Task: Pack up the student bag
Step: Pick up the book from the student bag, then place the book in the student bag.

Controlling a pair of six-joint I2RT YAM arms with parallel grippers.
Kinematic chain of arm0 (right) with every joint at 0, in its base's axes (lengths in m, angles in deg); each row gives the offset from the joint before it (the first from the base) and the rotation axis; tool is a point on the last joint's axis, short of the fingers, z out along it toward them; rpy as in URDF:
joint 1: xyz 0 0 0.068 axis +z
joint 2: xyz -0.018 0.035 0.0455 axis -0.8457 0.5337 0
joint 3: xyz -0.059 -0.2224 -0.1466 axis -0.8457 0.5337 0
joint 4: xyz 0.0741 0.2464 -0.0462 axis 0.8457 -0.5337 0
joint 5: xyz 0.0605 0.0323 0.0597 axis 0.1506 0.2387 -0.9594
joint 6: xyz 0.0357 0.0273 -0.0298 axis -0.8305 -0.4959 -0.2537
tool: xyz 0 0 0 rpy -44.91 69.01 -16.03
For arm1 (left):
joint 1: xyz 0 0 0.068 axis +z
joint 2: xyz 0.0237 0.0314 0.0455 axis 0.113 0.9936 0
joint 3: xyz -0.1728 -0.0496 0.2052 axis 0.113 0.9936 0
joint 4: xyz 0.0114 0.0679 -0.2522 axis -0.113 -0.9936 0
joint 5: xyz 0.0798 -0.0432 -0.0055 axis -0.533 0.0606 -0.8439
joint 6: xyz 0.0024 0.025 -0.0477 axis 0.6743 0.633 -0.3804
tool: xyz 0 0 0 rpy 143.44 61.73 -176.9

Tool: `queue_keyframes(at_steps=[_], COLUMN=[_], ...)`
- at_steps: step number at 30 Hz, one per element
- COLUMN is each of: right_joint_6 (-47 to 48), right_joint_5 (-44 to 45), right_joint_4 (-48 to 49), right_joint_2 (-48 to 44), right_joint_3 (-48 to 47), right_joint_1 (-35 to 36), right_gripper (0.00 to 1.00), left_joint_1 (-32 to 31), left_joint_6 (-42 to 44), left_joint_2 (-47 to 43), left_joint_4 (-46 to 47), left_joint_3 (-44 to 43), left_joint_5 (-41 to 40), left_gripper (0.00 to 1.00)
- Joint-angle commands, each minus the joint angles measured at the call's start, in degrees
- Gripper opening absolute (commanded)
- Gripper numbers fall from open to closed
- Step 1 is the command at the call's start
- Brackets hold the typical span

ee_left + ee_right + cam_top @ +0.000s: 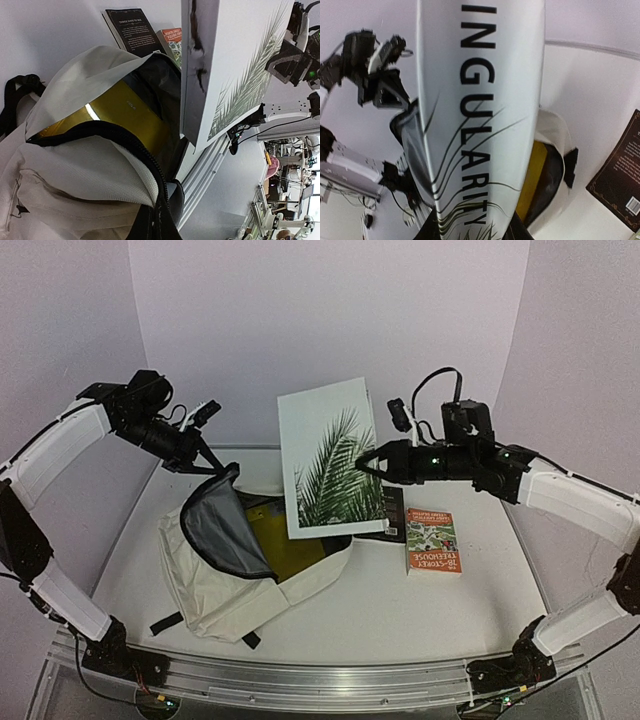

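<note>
The left fingers [207, 456] were hard to make out. Their own camera gave only a dark shape at its bottom edge, where the black zipper rim of the student bag [215, 580] ran out of frame. From above they were closed on that rim, holding the flap up with its grey lining exposed. The right fingers [366, 462] were clamped on the right edge of a white book [330, 455] with a palm leaf on it, which stood nearly upright at the bag's mouth. Its lower edge hid part of the opening and part of a dark book [394, 512]. A yellow item [290, 545] inside the bag showed only in part, and I could not tell what it was.

The bag lay open, left of centre on a pale surface [380, 610]. A treehouse paperback [433, 542] lay just right of the dark book. Plain lilac walls [250, 320] closed in the scene.

Only the right wrist view showed the white book's spine lettering, cut off at the top. Only the left wrist view showed a cluttered workshop [287, 175] beyond the surface.
</note>
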Motion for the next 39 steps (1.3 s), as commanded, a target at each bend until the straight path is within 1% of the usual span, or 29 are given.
queue_keyframes(at_steps=[1,5,9,11,17,25,30,32,37,39], right_joint_6=[12.52,17.28,21.93,23.16,24.46,27.69,29.19,29.92,30.61,30.91], right_joint_5=[-4.19,-8.76,-9.48,-8.94,-11.16,-20.66,-26.48,-28.28,-29.74,-30.12], right_joint_4=[-12.99,-17.71,-25.63,-27.85,-29.99,-30.66,-30.44,-30.43,-30.43,-30.43], right_joint_2=[2.11,5.76,11.05,13.38,19.82,24.88,29.19,30.76,34.13,34.77], right_joint_3=[-3.79,-6.3,-10.62,-11.58,-13.53,-14.17,-14.05,-13.82,-14.48,-15.23], right_joint_1=[0.12,0.13,0.32,1.05,5.71,8.65,9.32,9.49,10.91,11.36], right_gripper=[0.24,0.24,0.24,0.24,0.23,0.23,0.22,0.22,0.21,0.21], left_joint_1=[0.49,0.5,0.43,0.41,-0.32,-4.0,-6.56,-6.7,-6.73,-6.71], left_joint_6=[2.56,3.72,6.12,7.23,9.92,14.79,16.11,15.76,10.03,8.75], left_joint_2=[-0.21,1.95,5.29,7.07,12.24,21.28,24.88,24.5,20.2,20.57], left_joint_4=[0.6,-0.49,-3.37,-4.58,-5.12,-10.92,-12.04,-9.71,5.72,8.39], left_joint_3=[-5.22,-6.66,-9.85,-11.64,-16.44,-28.65,-34.65,-34.66,-28.26,-28.44], left_joint_5=[7.86,10.25,12.31,12.94,15.72,16.94,16.61,16.15,15.24,16.65], left_gripper=[0.0,0.0,0.0,0.0,0.0,0.0,0.0,0.0,0.0,0.0])
